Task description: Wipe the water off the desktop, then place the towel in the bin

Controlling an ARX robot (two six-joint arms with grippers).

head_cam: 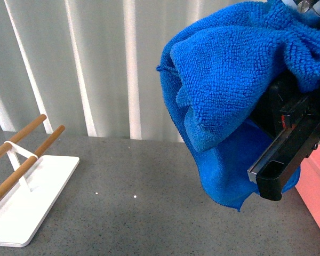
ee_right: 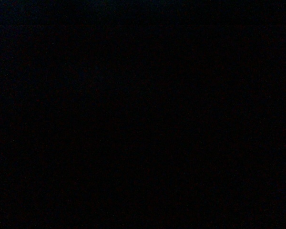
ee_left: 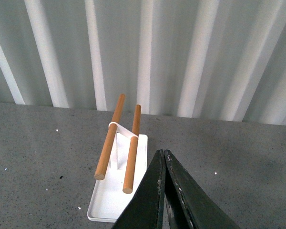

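Right claw: the right gripper [head_cam: 281, 169] is hanging high at the near right, its black body and rail poking out from under the cloth. Its tips are buried, so I cannot tell whether it is clenching or slack.
Right wrist camera: showing only darkness.
Towel: the towel [head_cam: 229, 90] is riding up in the air, draped and bunched over the right gripper, well clear of the desktop. It is a bright royal-blue, looped terry, thick and soft. One fold is sagging to a loose point below the claw.
Bin: the salmon-pink bin [head_cam: 317, 186] is peeking in at the right edge, just beside and below the hanging cloth.
Step in hand: by my reading, the arm is carrying the towel across to the bin.
Doing it well: the whole bundle should be travelling right until that sagging fold is hanging inside the walls, not over the rim. Because the cloth is wrapping the claw, opening the claw alone may leave it clinging.
Left claw: the left gripper [ee_left: 163, 152] is hovering with its fingers pressed together on nothing.
Desktop: the speckled grey desktop [head_cam: 138, 213] is showing two tiny bright specks; I cannot tell whether they are water.
Stand: the white stand with two wooden rods [head_cam: 26, 176] is sitting at the far left.
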